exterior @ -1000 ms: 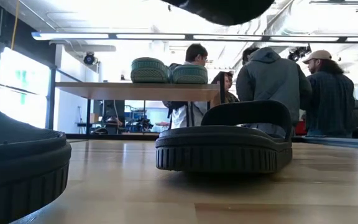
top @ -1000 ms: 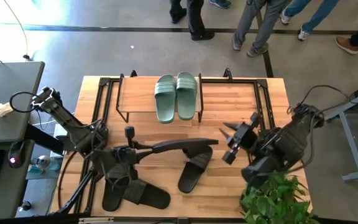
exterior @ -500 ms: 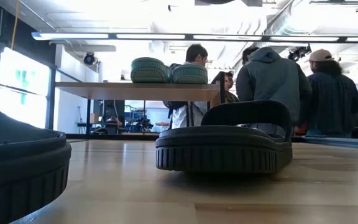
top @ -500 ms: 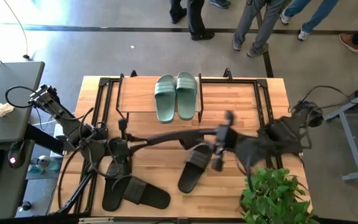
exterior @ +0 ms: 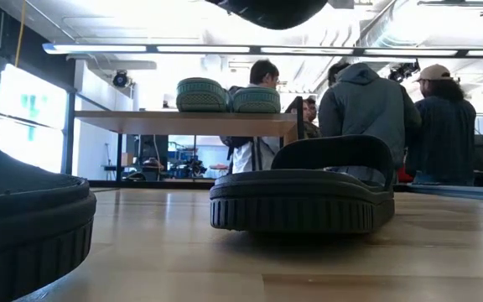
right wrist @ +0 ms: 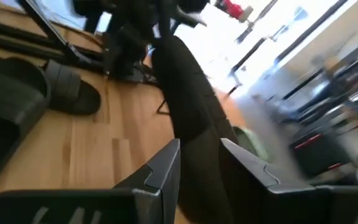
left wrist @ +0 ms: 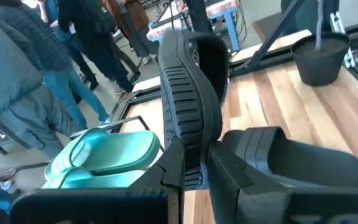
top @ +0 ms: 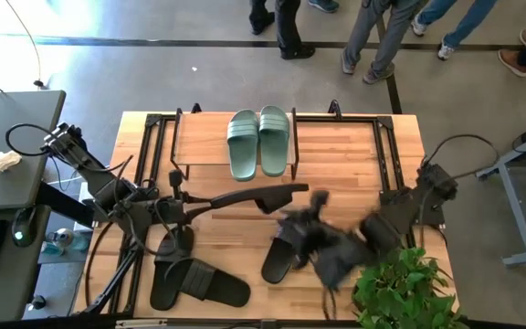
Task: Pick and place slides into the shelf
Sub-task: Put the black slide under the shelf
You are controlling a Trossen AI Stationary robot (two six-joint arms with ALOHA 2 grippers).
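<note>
People stand about the room beyond the far edge of the wooden worktop [top: 400, 146], well clear of the arms. The shelf [top: 199, 146] runs along that far edge, and the sage-green pair [top: 259, 142] already sits on its plank top, toes away from the middle of the worktop.

The left gripper [left wrist: 194, 155] is clamped on the rim of a black slide [left wrist: 188, 93] and holds it in the air above the middle of the worktop, just on the near side of the shelf and the green pair. The right gripper [right wrist: 201, 146] is over the near-right part of the worktop with its fingers apart. The carried slide shows between them in its wrist view, but whether they touch it I cannot tell. A third black slide [top: 281, 256] lies under that arm, and two more [top: 199, 283] lie at the near-left corner.

The step in hand looks like carrying the held slide to the shelf. The grip is narrow and on an edge, so the slide could swing or slip out if the arm turns quickly. The two arms are close together, and a bump could knock the slide loose. A careless approach could also shove the green pair or catch the shelf's black legs.
</note>
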